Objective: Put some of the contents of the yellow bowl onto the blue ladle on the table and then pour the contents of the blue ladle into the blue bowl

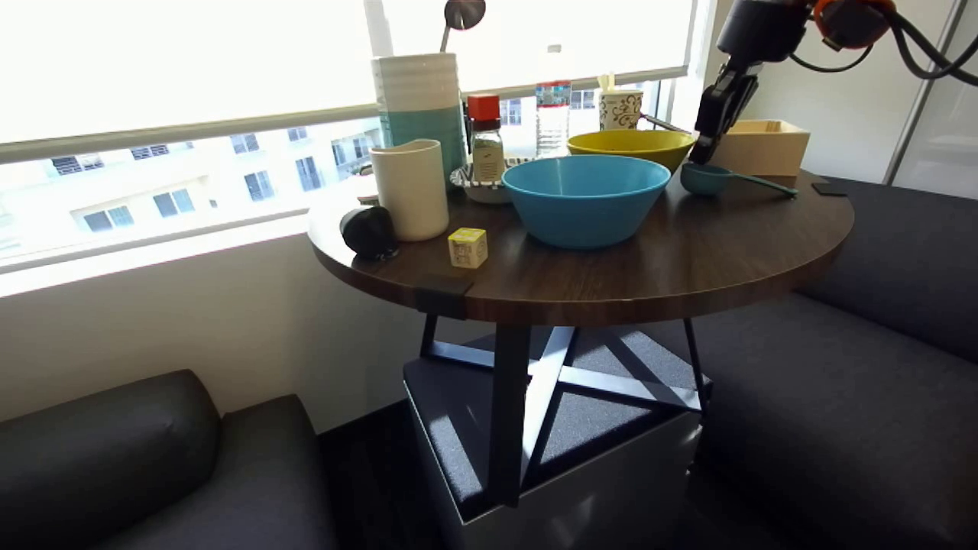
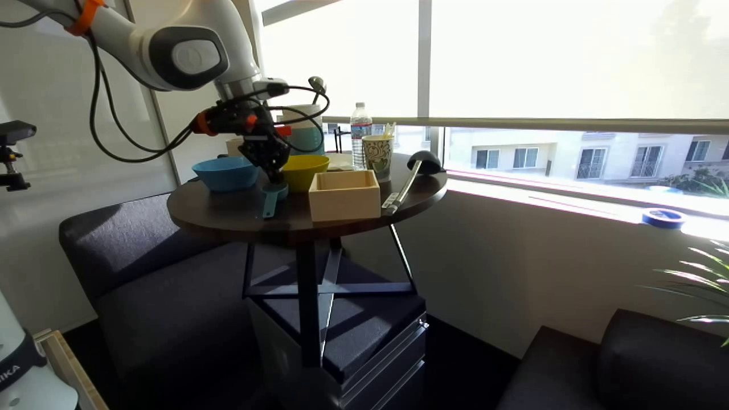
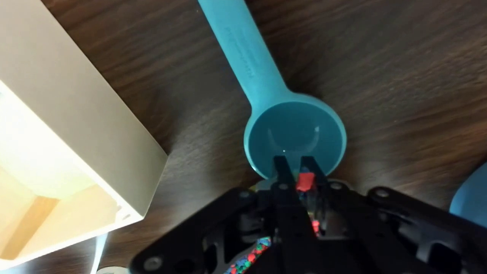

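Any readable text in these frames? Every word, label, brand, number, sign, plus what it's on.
"KA", word cut off at picture edge: robot base.
Blue ladle handle: lettering, too faint.
Pale tag beside wooden box: too blurred.
Water bottle label: too small.
Red-capped bottle label: too small.
Yellow-topped cube: markings, too small.

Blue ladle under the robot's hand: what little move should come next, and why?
Maybe open the hand slightly wider: it's above the blue ladle, whose visible inside looks bare, and something red shows between its fingers, though I can't tell whether they grip it.
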Controlling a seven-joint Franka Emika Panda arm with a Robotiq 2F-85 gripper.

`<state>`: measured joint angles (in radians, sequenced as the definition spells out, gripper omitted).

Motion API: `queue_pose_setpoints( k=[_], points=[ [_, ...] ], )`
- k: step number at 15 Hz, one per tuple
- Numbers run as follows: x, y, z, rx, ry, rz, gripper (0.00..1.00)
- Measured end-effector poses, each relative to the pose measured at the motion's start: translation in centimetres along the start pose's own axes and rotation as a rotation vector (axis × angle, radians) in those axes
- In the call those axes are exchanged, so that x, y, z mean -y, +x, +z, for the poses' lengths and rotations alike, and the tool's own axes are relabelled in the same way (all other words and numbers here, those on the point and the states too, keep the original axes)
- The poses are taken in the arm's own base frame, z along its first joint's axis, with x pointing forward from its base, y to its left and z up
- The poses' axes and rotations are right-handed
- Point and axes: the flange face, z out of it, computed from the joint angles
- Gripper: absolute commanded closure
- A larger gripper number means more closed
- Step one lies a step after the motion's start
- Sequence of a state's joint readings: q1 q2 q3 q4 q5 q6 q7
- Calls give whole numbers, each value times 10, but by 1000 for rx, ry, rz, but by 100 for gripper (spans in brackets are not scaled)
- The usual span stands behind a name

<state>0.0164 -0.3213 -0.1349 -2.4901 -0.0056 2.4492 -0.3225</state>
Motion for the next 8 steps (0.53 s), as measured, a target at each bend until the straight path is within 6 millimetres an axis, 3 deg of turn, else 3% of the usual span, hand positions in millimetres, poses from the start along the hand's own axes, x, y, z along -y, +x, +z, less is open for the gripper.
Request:
queue_pose_setpoints(
  k=[8],
  points=[
    [1, -4, 21, 51, 25, -22, 97]
  ],
)
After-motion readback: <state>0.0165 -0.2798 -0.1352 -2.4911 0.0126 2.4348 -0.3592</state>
